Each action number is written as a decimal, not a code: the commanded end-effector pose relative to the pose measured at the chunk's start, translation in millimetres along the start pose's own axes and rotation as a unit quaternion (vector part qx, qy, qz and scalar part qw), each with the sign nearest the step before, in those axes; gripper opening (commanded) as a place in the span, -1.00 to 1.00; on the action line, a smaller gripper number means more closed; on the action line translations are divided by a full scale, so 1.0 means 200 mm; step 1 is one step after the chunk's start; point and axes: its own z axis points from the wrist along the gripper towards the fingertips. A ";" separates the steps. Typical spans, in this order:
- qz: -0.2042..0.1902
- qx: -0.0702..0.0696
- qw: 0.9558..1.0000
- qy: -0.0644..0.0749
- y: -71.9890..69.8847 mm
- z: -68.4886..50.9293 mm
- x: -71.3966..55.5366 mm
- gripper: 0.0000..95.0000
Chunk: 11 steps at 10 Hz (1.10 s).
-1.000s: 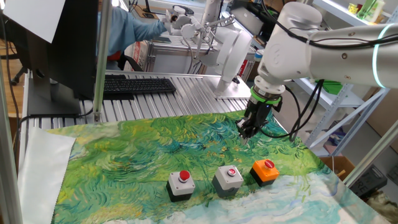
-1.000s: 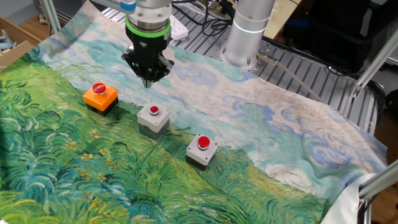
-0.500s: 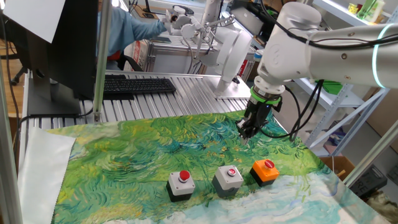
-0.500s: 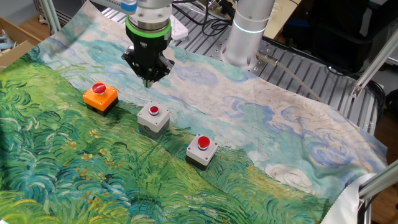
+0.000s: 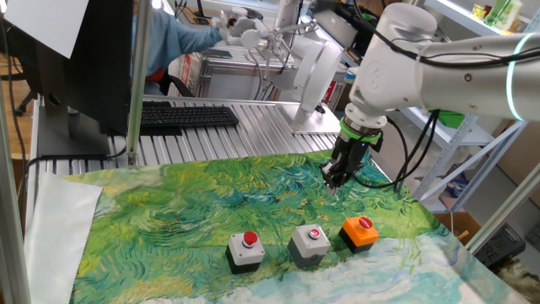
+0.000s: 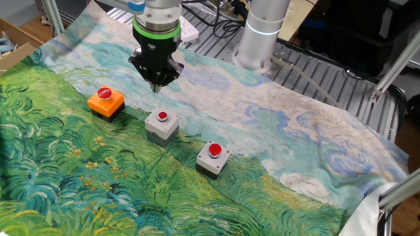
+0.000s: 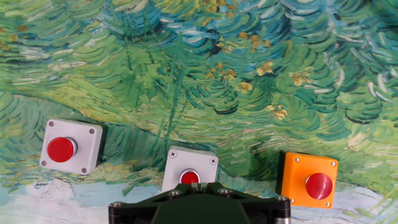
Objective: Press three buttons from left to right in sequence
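So the three buttons sit in a neat row on the painted cloth [image 5: 211,203], well apart from each other, and that makes it easy to press them one at a time. In the hand view the row goes like this: the left grey button [image 7: 71,147], then the middle grey button [image 7: 190,169], then the orange button [image 7: 309,180]. Each one has a round red cap on top, facing up, so a push from above should work. The row lies near the middle of the cloth, where the green paint turns pale blue and white. The gripper [image 6: 156,81] hangs in the air high above the row and touches nothing. In the other fixed view its tip is between the orange button [image 6: 105,101] and the middle grey button [image 6: 162,123], higher up than both. The white arm [image 5: 396,59] bends down from above, and the hand points almost straight down at the cloth. I can tell that the fingers are together, because they end in one dark point in both fixed views, though the hand view only shows the dark body of the hand at the bottom. No button looks pressed yet, I think. The first one to press would be the left grey button [image 5: 245,250], so the arm has to move sideways along the row and then go down onto its red cap.
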 end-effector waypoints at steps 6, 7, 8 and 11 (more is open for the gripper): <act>0.028 0.011 0.999 -0.018 0.00 0.00 -0.01 -1.00; 0.030 0.009 0.999 -0.021 0.00 0.00 -0.01 -1.00; 0.035 0.009 0.999 -0.020 0.00 0.00 -0.01 -1.00; 0.046 0.008 0.999 -0.021 0.00 0.00 -0.01 -1.00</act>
